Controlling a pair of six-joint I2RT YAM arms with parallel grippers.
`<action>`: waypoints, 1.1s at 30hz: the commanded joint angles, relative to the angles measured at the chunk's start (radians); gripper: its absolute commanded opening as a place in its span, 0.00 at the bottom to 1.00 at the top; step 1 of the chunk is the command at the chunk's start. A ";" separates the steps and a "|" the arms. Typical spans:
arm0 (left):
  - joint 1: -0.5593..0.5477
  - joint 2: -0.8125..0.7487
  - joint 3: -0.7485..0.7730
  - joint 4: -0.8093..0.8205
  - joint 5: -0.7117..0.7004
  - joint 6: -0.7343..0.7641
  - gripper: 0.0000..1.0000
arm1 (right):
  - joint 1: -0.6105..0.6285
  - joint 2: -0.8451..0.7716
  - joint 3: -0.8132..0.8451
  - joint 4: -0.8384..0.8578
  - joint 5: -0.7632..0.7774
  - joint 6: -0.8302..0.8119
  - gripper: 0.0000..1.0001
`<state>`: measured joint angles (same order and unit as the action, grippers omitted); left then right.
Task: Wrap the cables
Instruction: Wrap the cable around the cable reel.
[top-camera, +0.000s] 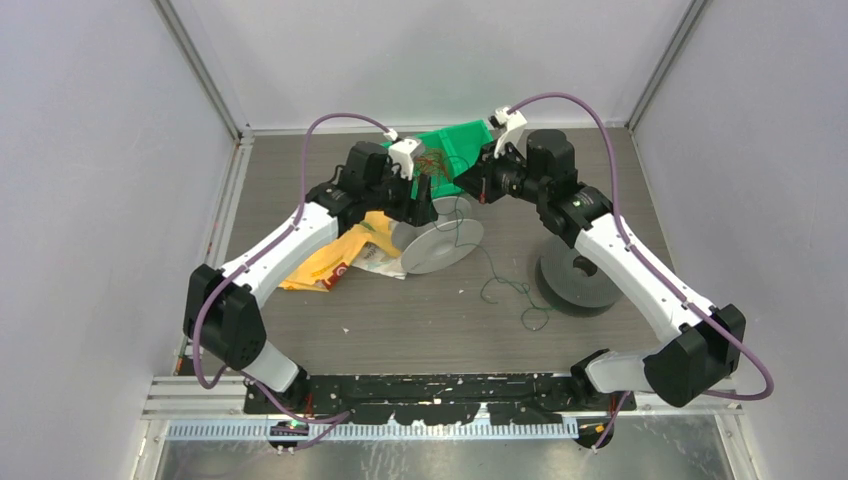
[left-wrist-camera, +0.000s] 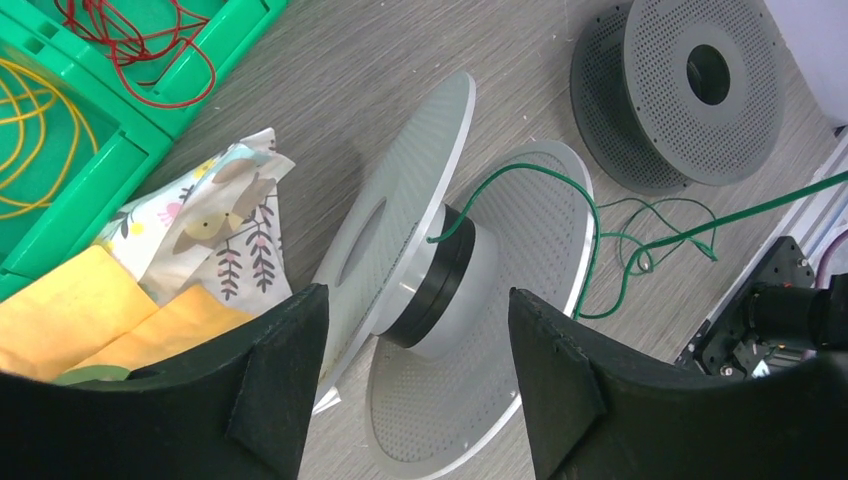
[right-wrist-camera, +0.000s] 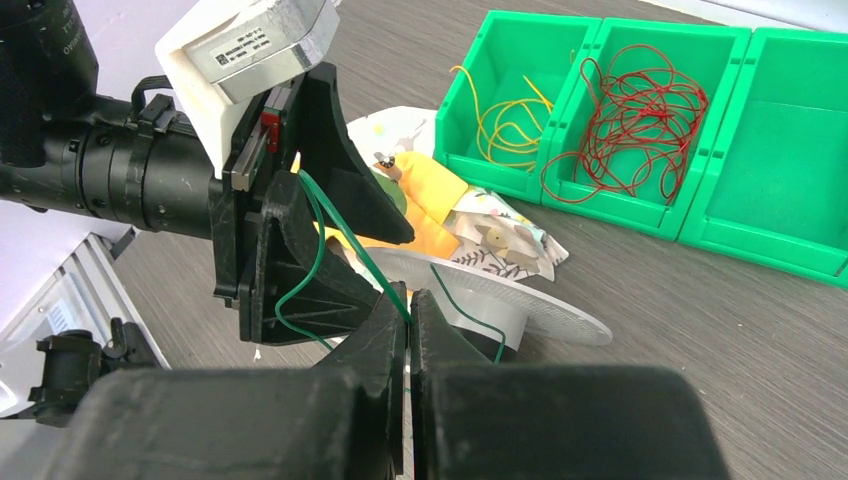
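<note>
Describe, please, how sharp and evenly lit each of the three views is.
Top external: soft, even light, the green cable barely resolves. Left wrist: left pincer dark and featureless, spool crisp. Right wrist: right pincer soft up close, bins sharp.

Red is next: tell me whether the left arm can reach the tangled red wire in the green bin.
Probably yes: its fingers are open, and the red wire lies uncovered in the open-topped green plastic bin nearby.
</note>
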<state>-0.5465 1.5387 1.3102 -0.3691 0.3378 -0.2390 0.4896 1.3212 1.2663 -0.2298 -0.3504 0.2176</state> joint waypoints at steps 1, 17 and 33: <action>0.005 0.007 0.027 0.046 0.032 0.047 0.68 | 0.005 0.001 0.048 0.066 -0.029 0.011 0.01; 0.088 0.078 0.137 -0.037 0.336 0.208 0.76 | 0.005 0.008 0.045 0.069 -0.042 0.012 0.01; 0.088 0.125 0.124 0.019 0.353 0.193 0.68 | 0.004 0.015 0.041 0.072 -0.044 0.015 0.01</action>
<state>-0.4599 1.6421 1.4090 -0.3901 0.6670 -0.0475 0.4900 1.3357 1.2697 -0.2081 -0.3809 0.2211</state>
